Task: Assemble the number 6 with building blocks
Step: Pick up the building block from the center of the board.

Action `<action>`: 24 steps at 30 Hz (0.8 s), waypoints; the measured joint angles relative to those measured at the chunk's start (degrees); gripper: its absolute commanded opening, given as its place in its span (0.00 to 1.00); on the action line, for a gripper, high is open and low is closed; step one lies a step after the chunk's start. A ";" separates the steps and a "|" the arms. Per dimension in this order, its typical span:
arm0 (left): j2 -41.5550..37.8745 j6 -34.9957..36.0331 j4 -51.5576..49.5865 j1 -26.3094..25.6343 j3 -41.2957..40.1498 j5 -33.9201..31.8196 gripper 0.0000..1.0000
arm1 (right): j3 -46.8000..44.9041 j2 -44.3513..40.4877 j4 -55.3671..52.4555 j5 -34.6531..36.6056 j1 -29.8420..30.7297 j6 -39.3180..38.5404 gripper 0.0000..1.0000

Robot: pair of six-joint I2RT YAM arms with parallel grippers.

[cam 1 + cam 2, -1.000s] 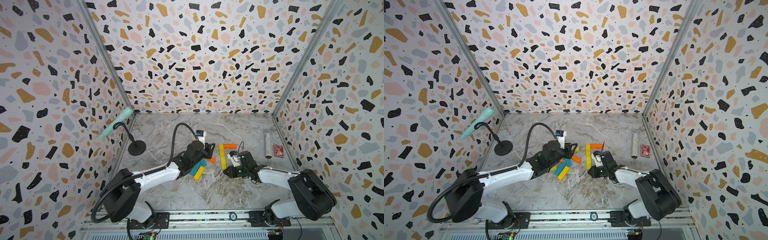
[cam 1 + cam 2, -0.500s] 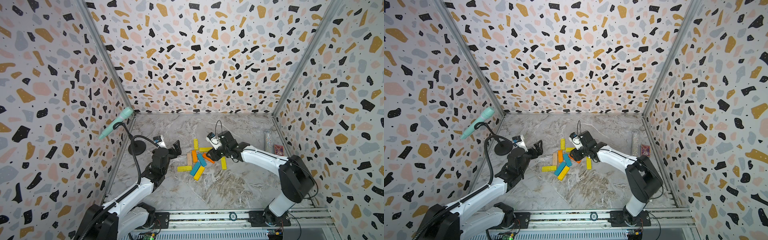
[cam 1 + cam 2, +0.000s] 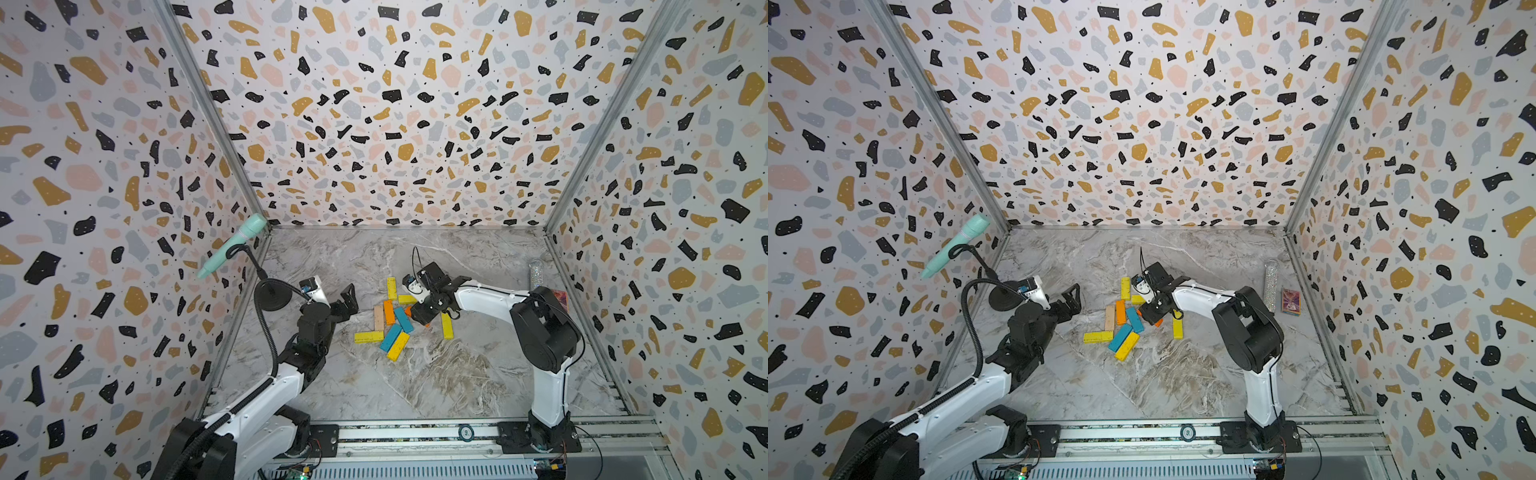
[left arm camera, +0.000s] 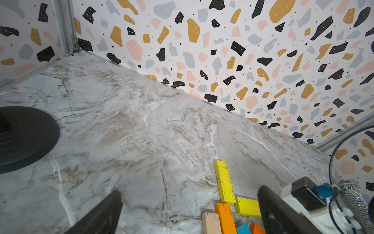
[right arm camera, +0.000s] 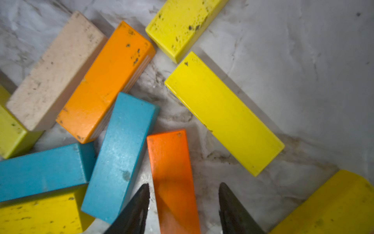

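Lying in a loose jumble near the middle of the surface [image 3: 436, 374], the building blocks [image 3: 390, 322] form no number 6 yet: yellow, orange, teal and one pale plank point every which way, several touching. Taking the deep-orange block [image 5: 172, 172] as reference, a teal block [image 5: 121, 154] lies close against one long side of it. A long yellow block [image 5: 222, 113] lies near its other side with bare surface between. A lighter orange block [image 5: 105, 81] and the pale wood block [image 5: 54, 71] sit beyond the teal one. The right jaws straddle one end of the deep-orange block, apart and not clamped: a gap shows on the yellow side, while the other finger [image 5: 133, 212] stands in the narrow slot by the teal block. The left jaws are spread wide and empty, well apart from the deep-orange block, on the far side of the pile from it. The likely risk is that closing here nudges or pinches the teal neighbour. Gripped only at its end, the deep-orange block may also tilt, slip and scatter the pile.
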 measured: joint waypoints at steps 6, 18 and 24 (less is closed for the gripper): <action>-0.85 0.02 -0.31 0.09 0.00 -0.04 1.00 | 2.43 2.45 -1.07 -0.04 0.00 -0.61 0.49; -1.01 0.02 -0.31 0.11 0.00 0.61 1.00 | 1.07 0.72 -0.98 -1.90 -1.22 1.90 0.21; 1.11 1.07 -0.26 0.11 0.57 4.55 1.00 | -7.80 -13.62 0.68 -4.02 -7.63 8.55 0.21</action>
